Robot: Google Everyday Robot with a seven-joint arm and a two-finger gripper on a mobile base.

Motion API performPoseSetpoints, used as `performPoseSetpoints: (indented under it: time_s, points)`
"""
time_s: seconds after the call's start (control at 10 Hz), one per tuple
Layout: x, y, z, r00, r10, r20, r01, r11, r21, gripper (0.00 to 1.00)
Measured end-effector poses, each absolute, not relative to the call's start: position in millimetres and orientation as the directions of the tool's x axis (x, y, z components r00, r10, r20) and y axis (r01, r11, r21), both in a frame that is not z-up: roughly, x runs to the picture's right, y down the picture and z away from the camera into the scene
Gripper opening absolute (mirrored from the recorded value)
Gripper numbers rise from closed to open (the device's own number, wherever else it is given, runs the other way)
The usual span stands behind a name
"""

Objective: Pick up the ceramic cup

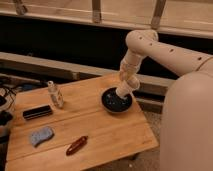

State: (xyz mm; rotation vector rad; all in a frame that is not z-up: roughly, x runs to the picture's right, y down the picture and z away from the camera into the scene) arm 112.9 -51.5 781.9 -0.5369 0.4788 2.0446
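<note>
White ceramic cup (123,91) sits tilted at the far-right rim of the dark round dish (116,102), its base down over the dish's bowl, and the end effector (129,83) comes down right onto its upper end, though whether it is clenched on the cup or released I cannot tell. Out from there, the dish rests toward the right rear of the wooden desk (95,131). Over on the left stand a slim white labelled bottle (54,94), a black rectangular block (37,112), a blue-grey sponge (40,135) and a reddish-brown oblong object (77,145) near the front edge.
</note>
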Motion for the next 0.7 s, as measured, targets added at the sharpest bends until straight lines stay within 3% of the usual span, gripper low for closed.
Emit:
performPoseSetpoints:
  time_s: [0.7]
  points:
    - [113.6, -50.4, 781.9, -0.463, 0.691, -0.554, -0.866, -0.485, 0.119, 0.02]
